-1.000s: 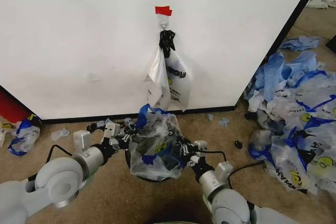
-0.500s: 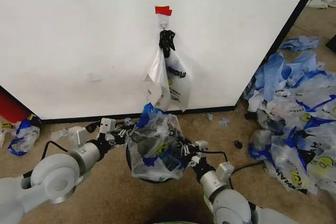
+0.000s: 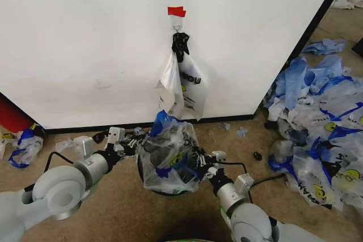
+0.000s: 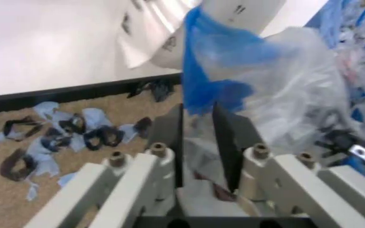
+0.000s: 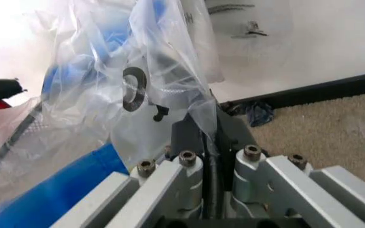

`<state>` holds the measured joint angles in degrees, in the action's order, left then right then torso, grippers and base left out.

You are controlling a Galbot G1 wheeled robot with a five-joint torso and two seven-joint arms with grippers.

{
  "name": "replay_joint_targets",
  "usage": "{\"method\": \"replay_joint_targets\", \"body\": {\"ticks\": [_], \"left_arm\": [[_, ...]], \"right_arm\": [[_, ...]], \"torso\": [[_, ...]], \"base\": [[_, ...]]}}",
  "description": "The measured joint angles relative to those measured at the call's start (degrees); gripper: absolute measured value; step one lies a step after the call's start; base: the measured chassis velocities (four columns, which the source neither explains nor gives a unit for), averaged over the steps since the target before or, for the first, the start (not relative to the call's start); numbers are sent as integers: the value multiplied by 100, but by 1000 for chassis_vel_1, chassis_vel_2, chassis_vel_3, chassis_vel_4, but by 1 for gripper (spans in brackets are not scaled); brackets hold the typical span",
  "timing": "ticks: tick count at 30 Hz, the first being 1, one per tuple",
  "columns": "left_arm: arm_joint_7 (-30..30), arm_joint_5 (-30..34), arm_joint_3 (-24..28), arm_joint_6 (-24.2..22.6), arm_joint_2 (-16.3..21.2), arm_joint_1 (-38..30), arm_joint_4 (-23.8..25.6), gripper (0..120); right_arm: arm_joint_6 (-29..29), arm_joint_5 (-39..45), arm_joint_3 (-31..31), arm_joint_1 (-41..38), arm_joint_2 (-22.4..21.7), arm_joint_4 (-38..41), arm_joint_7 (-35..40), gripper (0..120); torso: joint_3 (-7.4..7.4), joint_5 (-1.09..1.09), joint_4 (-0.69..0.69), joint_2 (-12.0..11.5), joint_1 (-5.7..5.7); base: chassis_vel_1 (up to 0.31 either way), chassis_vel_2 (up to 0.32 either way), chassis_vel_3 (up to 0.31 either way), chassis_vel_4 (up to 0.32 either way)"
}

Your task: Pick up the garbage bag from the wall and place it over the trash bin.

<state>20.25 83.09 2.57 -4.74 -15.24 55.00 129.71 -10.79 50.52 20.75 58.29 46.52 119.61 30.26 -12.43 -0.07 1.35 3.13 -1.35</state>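
A large white wall [image 3: 85, 43] with a black base strip fills the upper part of the head view, standing on brown carpet. High on the wall a patch of red tape [image 3: 176, 11] sits just above a small metal hook [image 3: 177, 25], from which more thin bags [image 3: 182, 83] hang bunched by their knotted handles. To the right of the wall a heap of discarded bags [image 3: 317, 128] in blue and white covers the floor, and small blue scraps [image 4: 68, 135] lie along the base strip. Low in the middle, close to the wall, stands the trash bin [image 3: 148, 188], mostly hidden, a dark curve of its mesh showing at the bottom. The garbage bag [image 3: 167, 154] is draped over it, translucent with blue trim, puffed up above the rim. It is held by the right arm only, probably to spread its mouth wide enough to settle around the rim. The left gripper [image 3: 132, 144] is at the bag's left edge; in its wrist view the fingers [image 4: 169, 137] stand a little apart with a fold of plastic between them. The right gripper [image 3: 199, 164] is at the bag's right edge, pinched tight together on a thin pleat of the film.
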Motion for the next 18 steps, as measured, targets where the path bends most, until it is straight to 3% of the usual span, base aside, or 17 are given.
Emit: {"method": "replay_joint_targets", "body": {"ticks": [2,4,7,18], "left_arm": [[2,19,0,-8,0,-9,35,31],[3,42,20,-44,-1,-3,50,48],[-16,29,47,-52,-20,16,-64,62],[-87,5,75,-52,-47,-13,-266,94]], "right_arm": [[1,0,4,-13,4,-10,5,0],[12,1,22,-63,-5,-25,31,0],[20,13,31,-77,-15,2,46,0],[24,26,36,-52,-58,86,44,0]], "torso": [[0,0,0,0,0],[0,0,0,0,0],[0,0,0,0,0],[0,0,0,0,0]], "base": [[0,0,0,0],[0,0,0,0],[0,0,0,0],[0,0,0,0]]}}
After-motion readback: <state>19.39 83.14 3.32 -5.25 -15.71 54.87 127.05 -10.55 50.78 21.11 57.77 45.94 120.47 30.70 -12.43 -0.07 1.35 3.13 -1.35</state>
